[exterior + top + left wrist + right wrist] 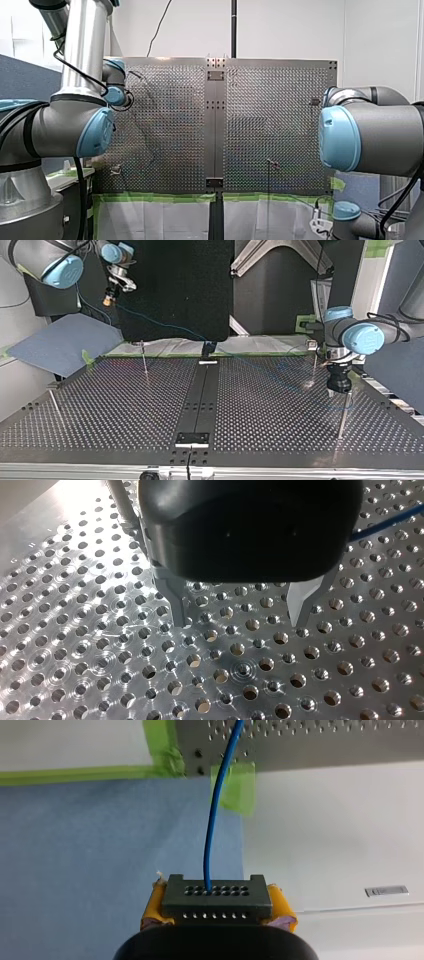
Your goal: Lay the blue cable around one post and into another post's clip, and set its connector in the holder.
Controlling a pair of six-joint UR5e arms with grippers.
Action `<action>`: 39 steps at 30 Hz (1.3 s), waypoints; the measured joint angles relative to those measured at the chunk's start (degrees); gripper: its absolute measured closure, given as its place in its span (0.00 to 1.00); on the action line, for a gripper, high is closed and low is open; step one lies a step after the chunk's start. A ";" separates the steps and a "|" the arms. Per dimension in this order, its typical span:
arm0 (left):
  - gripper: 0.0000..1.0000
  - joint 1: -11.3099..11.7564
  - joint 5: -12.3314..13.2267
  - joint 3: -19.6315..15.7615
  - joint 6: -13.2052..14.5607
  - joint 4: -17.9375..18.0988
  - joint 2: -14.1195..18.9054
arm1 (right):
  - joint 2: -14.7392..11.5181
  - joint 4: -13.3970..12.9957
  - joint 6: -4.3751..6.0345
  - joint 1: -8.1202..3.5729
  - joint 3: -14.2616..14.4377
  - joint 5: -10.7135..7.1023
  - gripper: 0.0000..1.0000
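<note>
Table (pixel 125 405) perforated metal, green tape (pixel 160 750) at its edge, blue sheet (pixel 100 845) beside. You see thin blue cable (pixel 212 830) crossing that edge; my right gripper (pixel 217 906) clamps its black connector (pixel 216 896); my left gripper (pixel 240 620) spread, empty.

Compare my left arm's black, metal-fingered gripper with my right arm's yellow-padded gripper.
My left gripper is open and empty; my right gripper is shut on the dark grey multi-hole connector of the blue cable. My left gripper hangs close over the perforated metal table; my right gripper is beyond the table's edge, facing a blue sheet. Both have two fingers.
</note>
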 joint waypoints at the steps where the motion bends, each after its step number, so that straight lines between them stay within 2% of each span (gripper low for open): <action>1: 0.00 0.01 0.00 0.00 0.00 0.00 0.00 | -0.25 -0.33 -0.07 0.21 0.58 -0.59 0.97; 4: 0.00 0.03 0.00 0.00 0.00 0.00 0.01 | -1.38 -0.11 -0.21 1.03 2.08 -2.11 0.97; 7: 0.00 0.03 0.00 0.00 0.00 0.00 0.01 | -2.67 0.91 -0.19 2.17 3.44 -2.54 0.97; 14: 0.00 0.00 0.00 0.00 0.00 -0.06 0.02 | -5.96 4.08 0.57 5.40 4.48 -0.20 0.97; 19: 0.00 0.01 0.00 0.00 0.00 -0.01 0.01 | -8.25 6.38 1.24 7.45 4.50 0.07 0.97; 22: 0.00 0.01 0.00 0.00 -0.04 0.00 0.01 | -9.47 7.59 2.00 7.78 4.36 -0.66 0.97; 28: 0.00 0.02 0.01 0.00 -0.08 -0.04 0.01 | -12.37 10.48 4.06 7.33 3.97 -3.14 0.97; 32: 0.00 0.03 0.05 0.01 -0.09 -0.06 0.02 | -14.25 11.92 4.34 7.35 3.53 -4.39 0.97; 39: 0.00 0.01 0.01 0.01 -0.09 -0.06 0.01 | -17.47 12.35 4.49 7.18 3.34 -5.78 0.97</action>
